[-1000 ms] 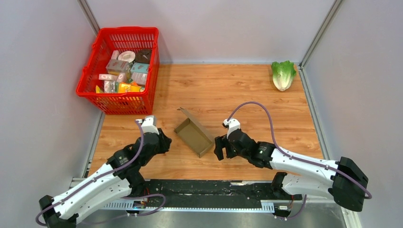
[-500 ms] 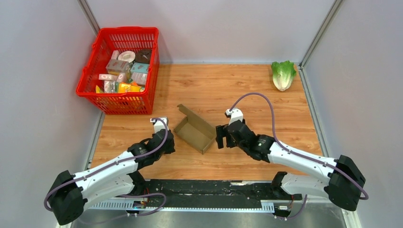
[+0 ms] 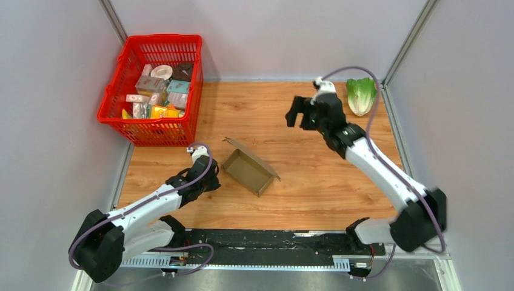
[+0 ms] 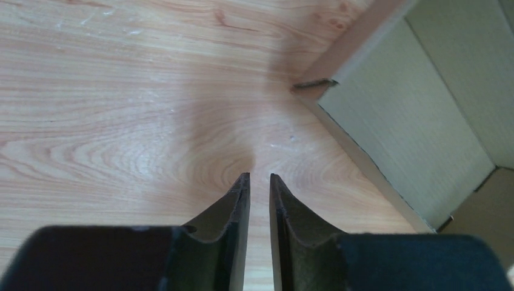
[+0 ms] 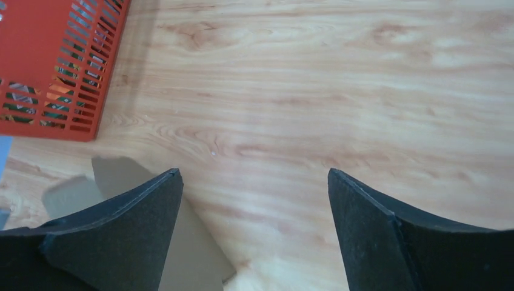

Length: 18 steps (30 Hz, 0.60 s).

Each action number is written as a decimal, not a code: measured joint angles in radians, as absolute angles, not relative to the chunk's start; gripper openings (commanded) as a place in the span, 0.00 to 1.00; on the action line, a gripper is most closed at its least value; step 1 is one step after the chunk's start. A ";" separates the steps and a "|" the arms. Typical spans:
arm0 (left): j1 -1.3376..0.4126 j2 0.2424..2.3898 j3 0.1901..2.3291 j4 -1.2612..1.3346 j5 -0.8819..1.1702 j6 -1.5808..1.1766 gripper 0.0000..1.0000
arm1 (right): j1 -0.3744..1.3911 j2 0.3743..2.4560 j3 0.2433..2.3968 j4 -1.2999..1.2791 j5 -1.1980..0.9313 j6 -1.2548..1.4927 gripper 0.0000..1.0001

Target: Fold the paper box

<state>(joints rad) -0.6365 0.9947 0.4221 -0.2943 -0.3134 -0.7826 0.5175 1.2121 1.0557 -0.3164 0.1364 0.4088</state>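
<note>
**Mia:** Where is the paper box (image 3: 248, 171)?

**Tom:** We see it on the wooden table (image 3: 315, 188), close to the middle. It lies slanted, with its open side up and low walls round it. One flap sticks out at its far corner, and a small one sticks out on its right.

**Mia:** Is anything holding it?

**Tom:** No. We see both grippers apart from it.

**Mia:** Where is the left gripper (image 4: 259, 177)?

**Tom:** It is low over the table, just beside the left side of the box, and it is not touching the box. In its own camera we see its two fingers almost together. There is only a thin gap between them, and nothing is in the gap.

**Mia:** And the right gripper (image 5: 254, 171)?

**Tom:** It is up in the air over the far part of the table, near the green lettuce (image 3: 361, 95). It is well apart from the box. Its jaws are wide open and hold nothing. We see bare wood and a corner of the box between them.

**Mia:** What else do we see from there?

**Tom:** We see a corner of the red basket (image 3: 159, 37) and a bit of brown cardboard, partly hidden behind one finger. The basket sits at the far left, full of small colourful packs (image 3: 154, 91).
</note>
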 measured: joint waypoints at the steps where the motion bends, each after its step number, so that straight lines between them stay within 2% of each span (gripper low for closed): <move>1: -0.624 1.010 0.426 -0.295 -0.308 -0.787 0.17 | 0.502 1.288 1.121 -0.323 0.117 0.396 0.84; 2: -0.609 1.026 0.432 -0.297 -0.300 -0.788 0.15 | 0.495 1.379 1.189 -0.320 0.088 0.378 0.81; 3: -0.594 1.044 0.440 -0.294 -0.292 -0.788 0.12 | 0.494 1.470 1.252 -0.317 0.059 0.358 0.69; 5: -0.570 1.082 0.462 -0.291 -0.278 -0.789 0.09 | 0.498 1.626 1.349 -0.316 0.002 0.316 0.57; 6: -0.565 1.098 0.471 -0.288 -0.273 -0.790 0.08 | 0.502 1.696 1.383 -0.321 -0.023 0.297 0.48; 9: -0.558 1.150 0.503 -0.272 -0.263 -0.792 0.06 | 0.507 1.892 1.501 -0.369 -0.129 0.244 0.34; 13: -0.554 1.211 0.532 -0.241 -0.254 -0.802 0.03 | 0.530 2.050 1.578 -0.415 -0.244 0.167 0.20; 18: -0.553 1.283 0.569 -0.233 -0.253 -0.804 0.01 | 0.608 2.097 1.581 -0.447 -0.300 0.088 0.17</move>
